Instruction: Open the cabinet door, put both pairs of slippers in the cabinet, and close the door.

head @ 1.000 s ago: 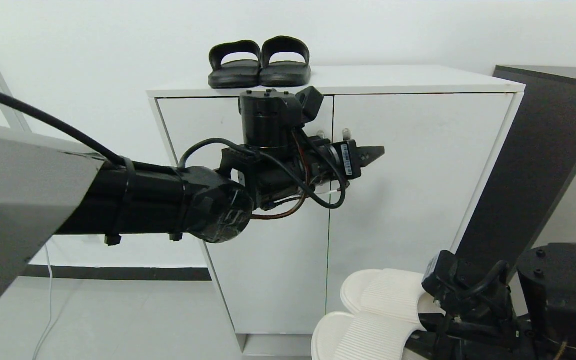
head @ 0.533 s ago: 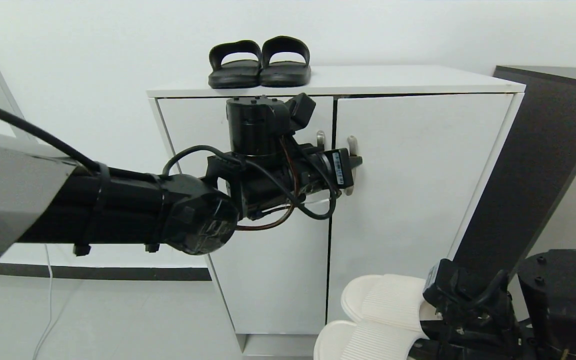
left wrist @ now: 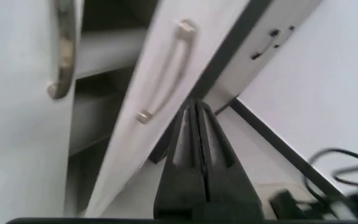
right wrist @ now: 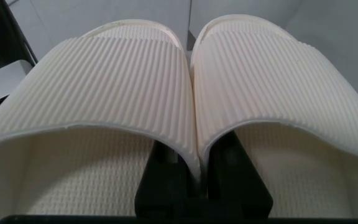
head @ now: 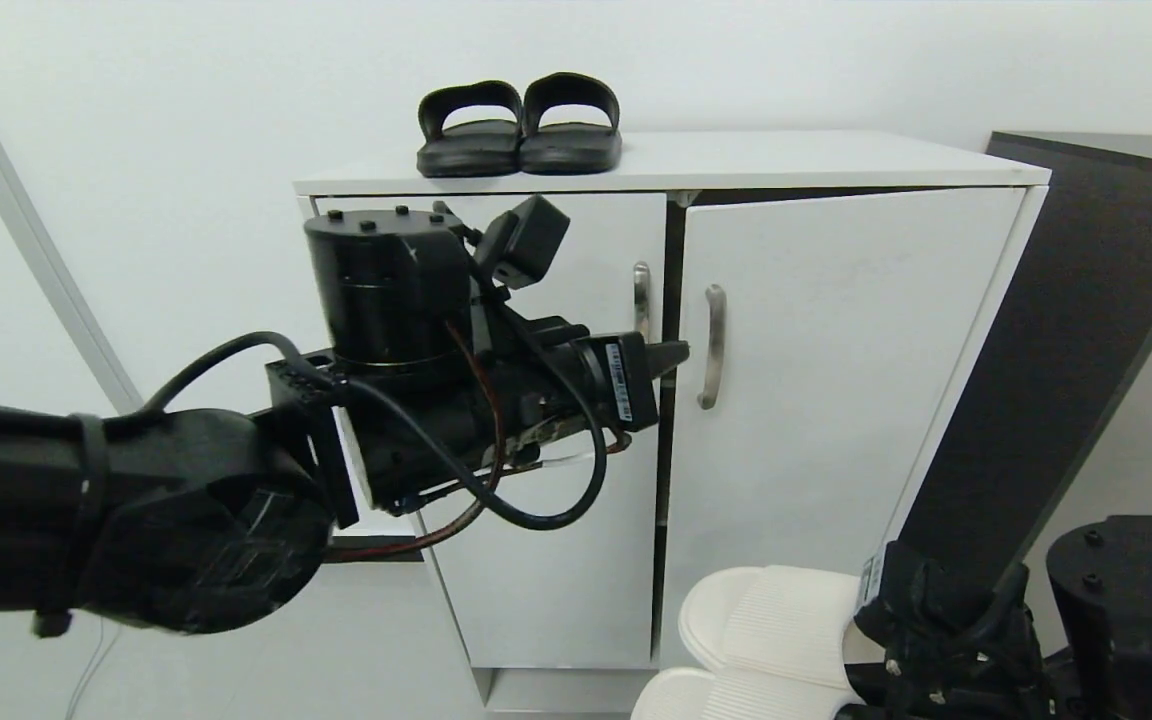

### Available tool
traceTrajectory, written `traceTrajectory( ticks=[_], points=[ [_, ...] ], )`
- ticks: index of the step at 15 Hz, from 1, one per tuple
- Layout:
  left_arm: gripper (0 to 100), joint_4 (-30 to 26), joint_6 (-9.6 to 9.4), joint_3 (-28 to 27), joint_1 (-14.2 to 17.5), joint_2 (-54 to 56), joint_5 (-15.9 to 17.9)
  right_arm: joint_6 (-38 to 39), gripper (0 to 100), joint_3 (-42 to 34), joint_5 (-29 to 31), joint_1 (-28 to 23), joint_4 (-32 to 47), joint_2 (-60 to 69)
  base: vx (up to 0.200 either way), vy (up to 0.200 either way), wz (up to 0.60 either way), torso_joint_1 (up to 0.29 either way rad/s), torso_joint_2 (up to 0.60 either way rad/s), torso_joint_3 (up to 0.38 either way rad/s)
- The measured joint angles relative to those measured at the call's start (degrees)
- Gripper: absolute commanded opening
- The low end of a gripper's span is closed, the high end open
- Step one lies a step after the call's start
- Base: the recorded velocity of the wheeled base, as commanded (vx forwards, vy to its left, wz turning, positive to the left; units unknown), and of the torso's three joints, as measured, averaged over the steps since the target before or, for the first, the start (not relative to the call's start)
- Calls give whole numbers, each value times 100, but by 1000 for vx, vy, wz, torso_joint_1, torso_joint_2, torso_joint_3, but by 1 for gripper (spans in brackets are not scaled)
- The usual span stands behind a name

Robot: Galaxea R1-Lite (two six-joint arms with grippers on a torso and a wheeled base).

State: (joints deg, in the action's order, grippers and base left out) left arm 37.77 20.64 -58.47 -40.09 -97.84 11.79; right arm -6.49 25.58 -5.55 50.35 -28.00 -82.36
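Note:
The white cabinet (head: 836,160) has its right door (head: 836,400) ajar, with a dark gap beside the shut left door (head: 536,560). My left gripper (head: 678,354) is shut and empty, its tip in front of that gap between the two handles. In the left wrist view the shut fingers (left wrist: 197,115) sit below the right door's handle (left wrist: 163,74), with a shelf (left wrist: 107,50) inside. Black slippers (head: 519,125) rest on the cabinet top. My right gripper (right wrist: 194,165) is shut on the white slippers (right wrist: 185,81), held low at the cabinet's right front (head: 766,620).
A dark panel (head: 1066,340) stands against the cabinet's right side. A white wall lies behind, with a black baseboard strip (head: 376,548) low on the left. A thin white cable (head: 86,670) hangs to the floor at the left.
My left arm has drawn back from the right door's handle toward me, and the right door has swung ajar. The right arm with the white slippers has sunk slightly.

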Motion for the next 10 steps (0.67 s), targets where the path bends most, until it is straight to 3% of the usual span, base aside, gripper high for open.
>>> traceTrajectory(
  ticks=[5, 10],
  points=[
    [0, 343, 84, -82, 545, -17, 411, -7, 0, -4, 2, 0, -7, -39, 0, 0, 0, 0, 0, 0],
    [0, 375, 158, -1030, 759, -800, 450, -7, 0, -6, 2, 0, 0, -57, 0, 0, 0, 0, 0, 0]
  ],
)
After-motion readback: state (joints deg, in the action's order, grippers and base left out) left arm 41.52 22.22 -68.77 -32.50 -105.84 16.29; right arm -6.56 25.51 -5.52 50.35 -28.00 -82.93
